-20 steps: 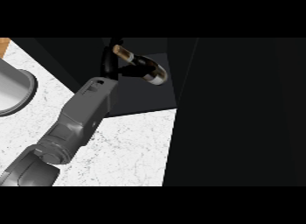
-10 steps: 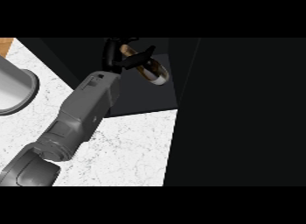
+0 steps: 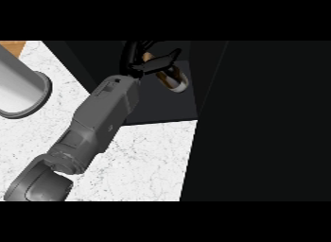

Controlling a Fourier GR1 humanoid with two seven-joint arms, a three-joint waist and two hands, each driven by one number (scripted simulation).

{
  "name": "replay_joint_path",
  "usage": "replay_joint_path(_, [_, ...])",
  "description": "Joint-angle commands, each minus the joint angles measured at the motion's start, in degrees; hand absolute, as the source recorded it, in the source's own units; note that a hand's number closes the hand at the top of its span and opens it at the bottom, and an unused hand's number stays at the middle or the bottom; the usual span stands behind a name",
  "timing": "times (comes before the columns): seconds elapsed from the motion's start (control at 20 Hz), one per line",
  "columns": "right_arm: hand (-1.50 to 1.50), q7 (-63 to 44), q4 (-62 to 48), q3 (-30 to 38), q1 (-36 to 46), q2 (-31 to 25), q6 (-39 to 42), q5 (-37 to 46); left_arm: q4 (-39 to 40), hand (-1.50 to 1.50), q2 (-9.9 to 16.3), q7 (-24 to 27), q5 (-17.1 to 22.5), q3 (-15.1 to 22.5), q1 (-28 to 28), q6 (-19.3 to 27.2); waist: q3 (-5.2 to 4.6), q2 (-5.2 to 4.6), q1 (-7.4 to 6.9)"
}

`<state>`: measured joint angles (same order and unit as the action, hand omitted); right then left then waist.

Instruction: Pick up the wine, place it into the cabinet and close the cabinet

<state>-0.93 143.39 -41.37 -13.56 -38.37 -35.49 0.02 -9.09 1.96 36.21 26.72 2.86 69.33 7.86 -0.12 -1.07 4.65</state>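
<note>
Standing inside the dark cabinet compartment (image 3: 161, 106), the brown wine bottle (image 3: 174, 80) shows only its pale round end, a strip of brown body and its tan neck top; the rest is hidden.

Item: black left hand (image 3: 149, 60), at the end of a grey forearm (image 3: 98, 118). Position: directly above and beside the bottle, reaching into the cabinet. State: fingers look spread and straightened, one dark finger crossing over the bottle's upper side; whether it touches the glass cannot be told. Judged as released or releasing, not gripping.

Item: black cabinet door panel (image 3: 266, 123). Position: right of the bottle, filling the right side of the view, swung outward. State: open.

Item: white speckled marble counter top (image 3: 140, 160). Position: below the bottle, in front of the cabinet.

Item: grey metal cylinder with a flanged base (image 3: 14, 90). Position: far left of the bottle, on the counter.

Right hand: not visible.

Progress: pick-up appears done; placement appears done or nearly so. Remaining: withdraw the hand, close the door.
</note>
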Motion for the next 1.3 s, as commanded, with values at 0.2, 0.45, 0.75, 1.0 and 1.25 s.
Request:
replay_joint_path(0.2, [-1.50, -3.7, 10.2, -0.3, -4.4, -1.7, -0.7, -0.9, -1.6, -1.50, -1.9, -1.2, 1.2, 0.1, -0.9, -1.6, 0.09, 0.87, -1.43])
replay_joint_path(0.45, [-1.50, -6.3, 13.3, 1.8, -5.4, -3.9, -1.6, -1.6, -4.5, -1.50, -1.9, -3.2, 1.2, 0.4, -1.0, -1.4, 0.08, 1.34, -2.81])
replay_joint_path(0.75, [-1.50, -6.0, 13.5, 1.5, -6.1, -5.1, -2.4, -0.5, -11.1, -1.50, -1.9, -4.5, 4.8, 2.9, -6.4, -6.9, 0.03, 1.78, -2.85])
replay_joint_path(1.0, [-1.50, -5.7, 12.8, -0.1, -6.5, -4.6, -3.1, 0.5, -17.5, -1.50, -2.0, -4.2, 6.2, 7.1, -14.5, -9.7, -0.01, 1.99, -3.97])
replay_joint_path(1.25, [-1.50, -5.5, 12.0, 2.1, -7.0, -4.5, -3.9, -0.8, -27.0, -1.50, -2.0, -7.4, 7.5, 11.0, -23.2, -9.3, 0.05, 2.42, -5.68])
